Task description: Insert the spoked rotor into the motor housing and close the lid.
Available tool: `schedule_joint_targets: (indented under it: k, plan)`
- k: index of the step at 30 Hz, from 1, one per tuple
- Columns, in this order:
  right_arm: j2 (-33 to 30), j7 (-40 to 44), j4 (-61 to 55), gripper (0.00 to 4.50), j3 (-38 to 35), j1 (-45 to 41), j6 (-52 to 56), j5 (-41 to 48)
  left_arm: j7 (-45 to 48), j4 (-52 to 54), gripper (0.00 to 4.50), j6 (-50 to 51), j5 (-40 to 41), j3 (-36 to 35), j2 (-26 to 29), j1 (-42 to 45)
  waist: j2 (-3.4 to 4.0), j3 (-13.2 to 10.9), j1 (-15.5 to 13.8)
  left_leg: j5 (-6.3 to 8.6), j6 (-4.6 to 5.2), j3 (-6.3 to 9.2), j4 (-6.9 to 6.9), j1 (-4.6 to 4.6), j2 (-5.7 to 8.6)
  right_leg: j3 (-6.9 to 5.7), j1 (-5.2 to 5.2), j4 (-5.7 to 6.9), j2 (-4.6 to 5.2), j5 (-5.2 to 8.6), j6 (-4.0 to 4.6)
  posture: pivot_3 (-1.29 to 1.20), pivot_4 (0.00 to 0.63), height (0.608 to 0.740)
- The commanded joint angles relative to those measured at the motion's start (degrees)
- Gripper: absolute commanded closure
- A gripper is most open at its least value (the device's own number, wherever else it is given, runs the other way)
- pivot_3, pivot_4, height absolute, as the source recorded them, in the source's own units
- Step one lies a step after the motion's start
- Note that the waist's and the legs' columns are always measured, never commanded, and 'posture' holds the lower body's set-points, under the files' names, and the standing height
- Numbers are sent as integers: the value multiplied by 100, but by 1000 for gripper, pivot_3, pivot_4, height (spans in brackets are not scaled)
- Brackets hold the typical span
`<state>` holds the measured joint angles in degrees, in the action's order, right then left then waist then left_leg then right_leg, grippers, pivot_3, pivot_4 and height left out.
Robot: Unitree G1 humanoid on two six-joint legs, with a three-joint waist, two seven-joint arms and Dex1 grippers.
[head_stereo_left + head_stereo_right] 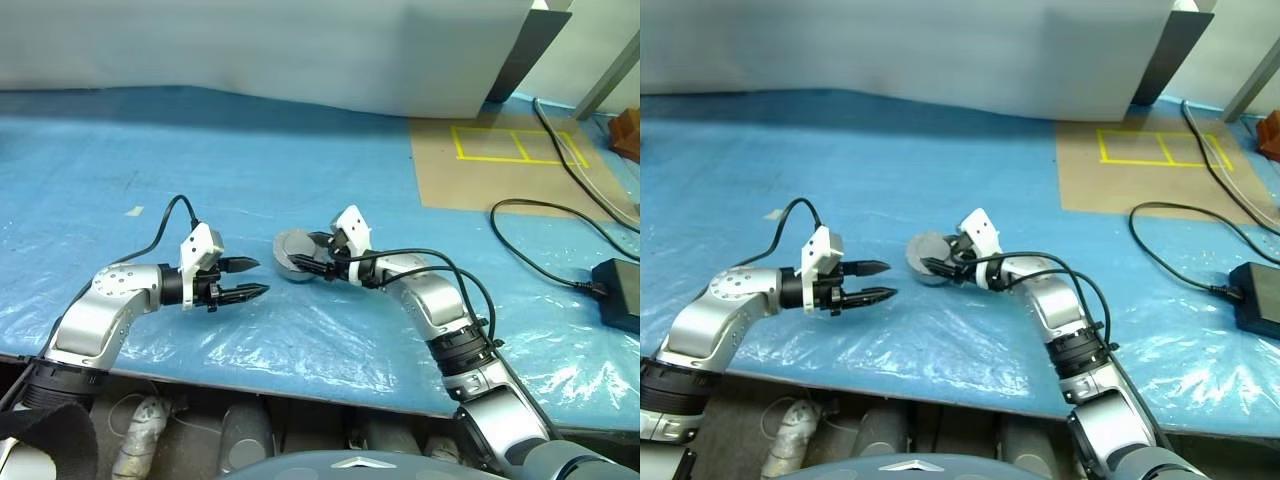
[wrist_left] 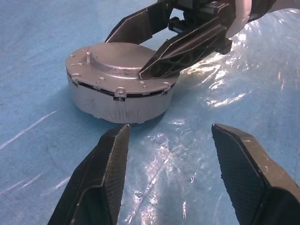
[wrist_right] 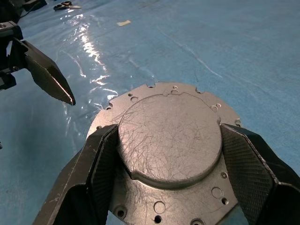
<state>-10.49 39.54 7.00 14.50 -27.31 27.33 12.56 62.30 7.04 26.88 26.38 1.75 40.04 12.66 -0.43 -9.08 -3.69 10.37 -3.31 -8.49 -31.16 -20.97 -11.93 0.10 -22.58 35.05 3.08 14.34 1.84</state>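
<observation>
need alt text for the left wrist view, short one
The lid sits on the motor housing on blue plastic sheeting, with the right gripper straddling the lid's raised centre. In the foreground, the left gripper stands open, short of the housing.

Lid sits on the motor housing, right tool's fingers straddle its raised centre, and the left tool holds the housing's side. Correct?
Not quite: the left tool is open and holds nothing, short of the motor housing, as the left wrist view shows. The lid and right tool are as stated.
</observation>
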Motion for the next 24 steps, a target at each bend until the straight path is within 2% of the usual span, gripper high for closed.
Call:
schedule_joint_targets:
  k: [1, 15, 20, 24]
  plan:
    - [-22, -45, 195, 1351, 156, 180, -39, -199, 14, 191, 1539, 4, 82, -113, 39, -17, 0, 0, -3, 0, 0, 0, -5, 1, 0, 1, 2, 1, 1, 0, 1, 0, 150, 740]
    - [-370, 100, 910, 1351, 623, 262, -899, -921, -51, 271, 1539, 76, 111, -16, -139, 125, -3, 8, -11, 0, 1, -3, -14, 45, 2, 5, 45, 0, 6, 14, 23, 0, 150, 740]
    - [-502, 103, 1043, 1351, 781, 277, -1148, -1155, -604, 96, 1539, -231, -187, 65, -685, 389, 0, 14, -30, 1, 3, -9, -10, 82, 3, 11, 80, -4, 11, 16, 25, 0, 150, 740]
    - [-582, 146, 1124, 1351, 848, 292, -1293, -1272, -1403, -324, 1539, -537, -694, 193, -1324, 754, 6, 23, -30, 2, 5, -10, -11, 97, 8, 7, 105, -5, 25, 16, 24, 0, 150, 740]
